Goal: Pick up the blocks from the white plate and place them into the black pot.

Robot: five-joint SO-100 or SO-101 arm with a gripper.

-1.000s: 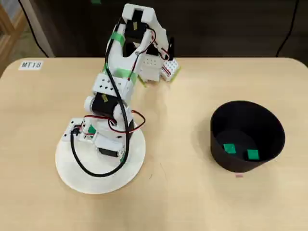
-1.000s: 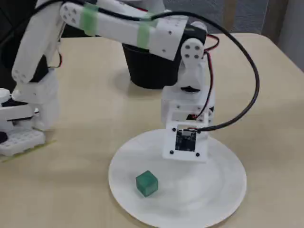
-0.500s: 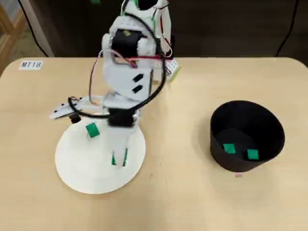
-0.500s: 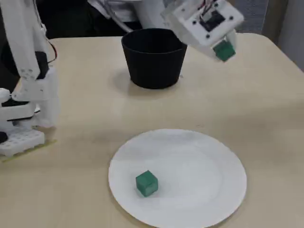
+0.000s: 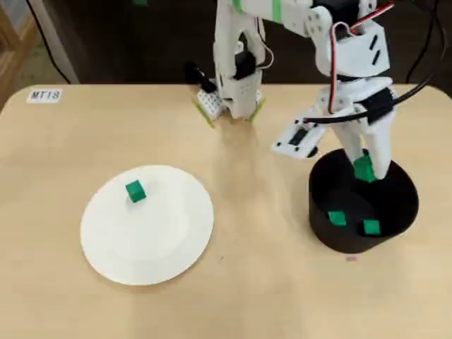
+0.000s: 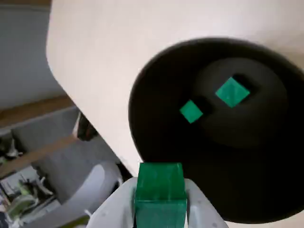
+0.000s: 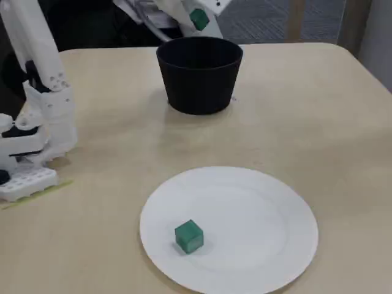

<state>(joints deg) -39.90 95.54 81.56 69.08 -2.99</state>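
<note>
The arm's fingers (image 6: 160,209) clamp a green block (image 6: 160,189) above the black pot (image 5: 397,212), near its rim, in the overhead view (image 5: 364,169). Two more blocks (image 6: 232,91) (image 6: 191,111) lie apart on the pot's floor. A fourth block (image 7: 188,236) sits alone on the white plate (image 7: 269,245), well apart from the pot on the tan table (image 5: 261,296).

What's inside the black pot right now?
Two green blocks lie on the pot's floor. A third is held above it in the gripper. The fixed view's pot wall hides the inside.
</note>
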